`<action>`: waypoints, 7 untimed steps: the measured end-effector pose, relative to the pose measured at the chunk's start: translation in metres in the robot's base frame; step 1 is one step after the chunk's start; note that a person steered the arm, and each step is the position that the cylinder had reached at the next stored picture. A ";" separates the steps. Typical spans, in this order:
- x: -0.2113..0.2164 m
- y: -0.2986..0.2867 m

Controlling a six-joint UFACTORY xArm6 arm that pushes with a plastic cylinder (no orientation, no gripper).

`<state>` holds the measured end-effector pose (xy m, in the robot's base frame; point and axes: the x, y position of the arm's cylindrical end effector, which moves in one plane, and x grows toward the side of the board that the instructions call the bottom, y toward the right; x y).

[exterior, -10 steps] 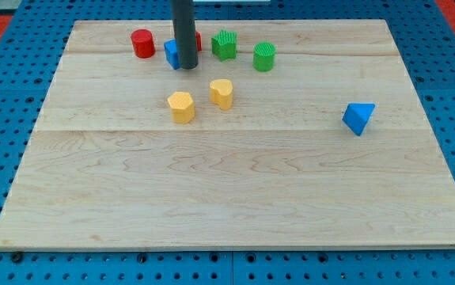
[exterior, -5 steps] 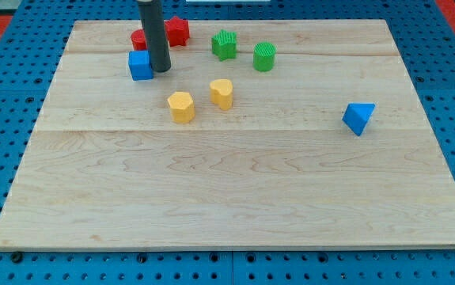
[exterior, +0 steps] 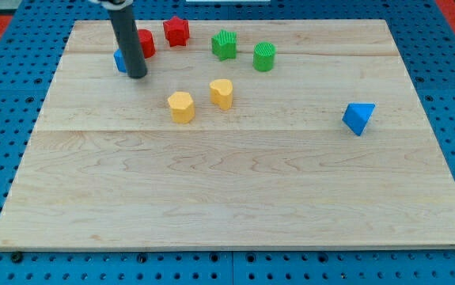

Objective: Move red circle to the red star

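The red circle (exterior: 145,42) sits near the board's top left, partly hidden behind my rod. The red star (exterior: 176,31) lies a short way to its right, apart from it. My tip (exterior: 137,75) rests on the board just below the red circle. A blue block (exterior: 120,60) shows only as a sliver at the rod's left, touching or nearly touching it.
A green star (exterior: 225,43) and a green cylinder (exterior: 264,56) lie right of the red star. Two yellow blocks (exterior: 181,106) (exterior: 221,93) sit below them near the middle. A blue triangular block (exterior: 358,117) lies at the right. The wooden board (exterior: 235,198) sits on blue pegboard.
My rod has slid left across the board's top, pushing the blue block left with it. The red star, first hidden behind the rod, now shows.
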<state>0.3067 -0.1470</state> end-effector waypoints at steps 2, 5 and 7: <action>-0.044 -0.013; -0.095 -0.014; -0.115 -0.001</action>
